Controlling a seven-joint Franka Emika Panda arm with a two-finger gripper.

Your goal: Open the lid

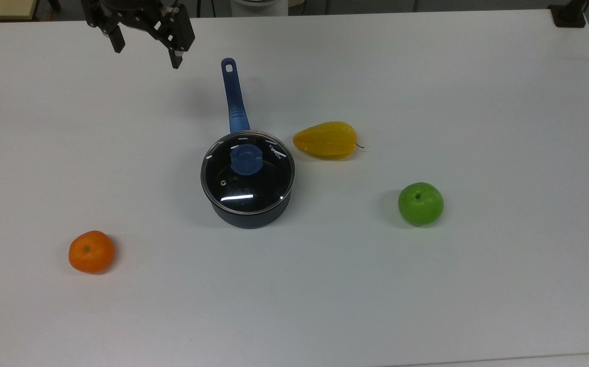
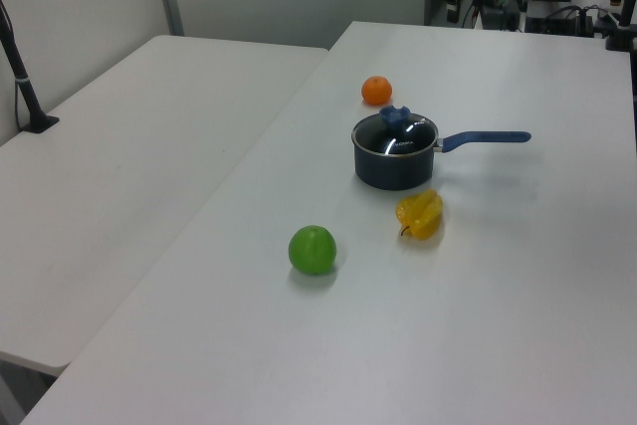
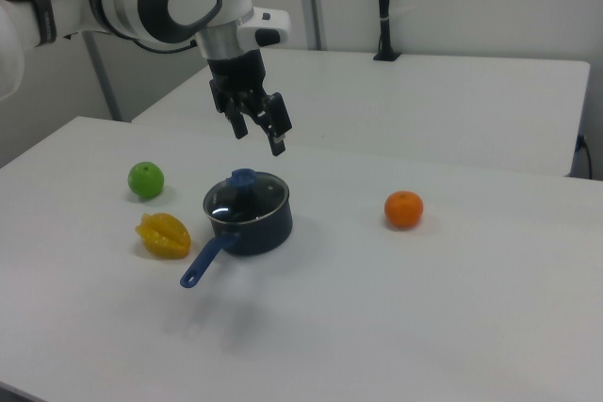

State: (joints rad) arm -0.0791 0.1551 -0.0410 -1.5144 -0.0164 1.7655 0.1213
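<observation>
While the lid point(image 1: 248, 172) is sitting closed on the dark saucepan point(image 1: 251, 211) near the middle of the white tabletop point(image 1: 478, 102), the claw point(image 1: 146, 51) is hanging in the air with its two fingers spread wide apart, gripping nothing. It is hovering well apart from the lid, toward the top view's upper left, beyond the pan's blue handle point(image 1: 234, 97). An orange point(image 1: 91, 251), a green apple point(image 1: 420, 203) and a yellow fruit point(image 1: 326, 139) are lying around the pan.

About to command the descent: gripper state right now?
Gripper: open, holding nothing, up off the white table, apart from the round clear glass lid.
</observation>
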